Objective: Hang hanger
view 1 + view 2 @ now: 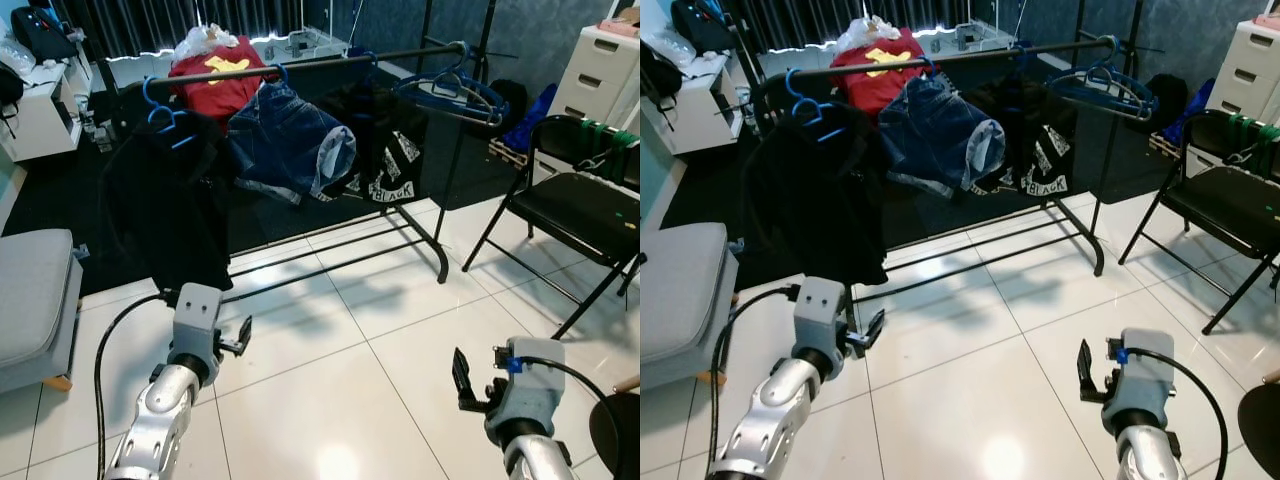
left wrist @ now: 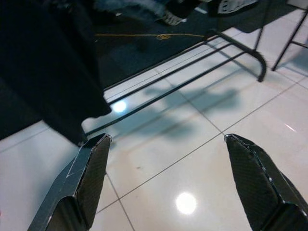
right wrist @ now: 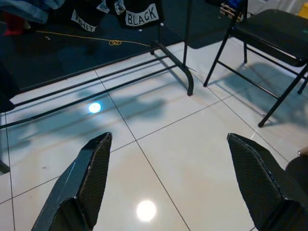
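Glossy white floor tiles (image 1: pixel 400 350) reflect ceiling lights, and a dark rug (image 1: pixel 70 190) lies farther back. A black folding chair (image 1: pixel 580 210) stands at the right, with white drawers (image 1: pixel 600 70) behind it. A grey cushioned seat (image 1: pixel 30 300) sits at the left, near a white shelf (image 1: pixel 40 110). Dark curtains (image 1: pixel 150 25) hang along the far wall.

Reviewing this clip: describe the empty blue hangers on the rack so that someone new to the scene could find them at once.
Start at the black clothes rack across the tiled floor from the robot. Follow its top rail to the end nearest the black folding chair. There hangs a bunch of blue hangers; unlike the other blue hangers along the rail, which carry a black garment and denim, these are bare.
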Available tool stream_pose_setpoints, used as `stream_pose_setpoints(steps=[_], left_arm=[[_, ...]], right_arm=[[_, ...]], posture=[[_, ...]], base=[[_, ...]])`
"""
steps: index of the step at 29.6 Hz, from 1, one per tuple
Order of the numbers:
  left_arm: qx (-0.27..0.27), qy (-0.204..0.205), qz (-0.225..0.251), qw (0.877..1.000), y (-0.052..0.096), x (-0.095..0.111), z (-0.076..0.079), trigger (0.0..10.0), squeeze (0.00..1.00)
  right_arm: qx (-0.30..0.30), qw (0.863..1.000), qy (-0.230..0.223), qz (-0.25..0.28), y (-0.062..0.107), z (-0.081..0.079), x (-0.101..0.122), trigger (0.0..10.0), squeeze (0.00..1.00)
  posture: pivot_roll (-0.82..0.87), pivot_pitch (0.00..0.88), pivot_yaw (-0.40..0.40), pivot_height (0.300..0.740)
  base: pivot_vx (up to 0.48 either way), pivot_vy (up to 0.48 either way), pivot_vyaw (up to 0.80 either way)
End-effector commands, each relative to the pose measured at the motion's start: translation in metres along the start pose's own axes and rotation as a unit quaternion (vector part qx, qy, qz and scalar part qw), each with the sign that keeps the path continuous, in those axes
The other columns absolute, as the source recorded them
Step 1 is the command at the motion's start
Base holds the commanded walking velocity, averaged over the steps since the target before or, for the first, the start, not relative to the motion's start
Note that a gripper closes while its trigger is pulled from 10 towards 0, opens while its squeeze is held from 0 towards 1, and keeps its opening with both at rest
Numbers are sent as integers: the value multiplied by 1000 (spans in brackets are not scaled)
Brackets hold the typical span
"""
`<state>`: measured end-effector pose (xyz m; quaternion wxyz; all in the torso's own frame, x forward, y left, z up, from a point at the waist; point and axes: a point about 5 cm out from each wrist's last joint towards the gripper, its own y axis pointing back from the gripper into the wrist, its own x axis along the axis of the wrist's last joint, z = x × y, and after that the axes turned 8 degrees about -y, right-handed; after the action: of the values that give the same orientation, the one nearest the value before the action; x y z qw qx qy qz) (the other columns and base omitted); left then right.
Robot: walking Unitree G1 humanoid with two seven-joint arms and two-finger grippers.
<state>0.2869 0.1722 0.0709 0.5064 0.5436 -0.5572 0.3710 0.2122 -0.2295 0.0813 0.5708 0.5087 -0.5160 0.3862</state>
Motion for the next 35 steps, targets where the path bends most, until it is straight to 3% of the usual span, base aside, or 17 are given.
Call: stream_pose_setpoints(steps=[1, 8, 14, 19, 21, 22, 24, 28, 35], left_arm=[[19, -7, -16, 1000, 3, -9, -10, 10000, 0], [53, 9, -46, 997, 3, -28, -16, 10000, 0], [56, 20, -40, 997, 0, -26, -17, 10000, 0], [11, 57, -62, 996, -5, -39, -7, 10000, 0], [-14, 107, -85, 991, -3, -51, 1, 10000, 0], [-14, 107, -85, 991, -3, -51, 1, 10000, 0], [-20, 146, -82, 986, -1, -54, 4, 10000, 0], [-2, 126, -75, 989, -2, -52, 1, 10000, 0], [-17, 112, -36, 993, -12, -39, -8, 10000, 0]], right_arm=[[-1, 1000, 2, -4, -1, 4, -4, 10000, 0], [-12, 1000, 0, -17, -10, 16, -18, 10000, 0], [-1, 1000, -6, -13, -16, 15, -16, 10000, 0], [-3, 999, -11, -34, -22, 20, -29, 10000, 0], [-3, 999, -16, -37, -23, 20, -33, 10000, 0], [-3, 999, -16, -37, -23, 20, -33, 10000, 0], [-4, 999, -20, -31, -23, 20, -31, 10000, 0], [-18, 999, -21, -31, -24, 23, -33, 10000, 0], [-29, 999, -22, -27, -28, 30, -33, 10000, 0]], posture=[[-54, 39, 30, 740], [-43, 39, 24, 740], [-39, 48, 24, 740], [-34, 54, 22, 740], [-48, 61, 22, 740], [-48, 61, 22, 740], [-55, 67, 25, 740], [-55, 71, 25, 740], [-67, 75, 21, 740]], base=[[0, 0, 0], [0, 0, 0], [0, 0, 0], [0, 0, 720], [0, 0, 800], [0, 0, 800], [0, 0, 800], [0, 0, 400], [114, 0, 0]])
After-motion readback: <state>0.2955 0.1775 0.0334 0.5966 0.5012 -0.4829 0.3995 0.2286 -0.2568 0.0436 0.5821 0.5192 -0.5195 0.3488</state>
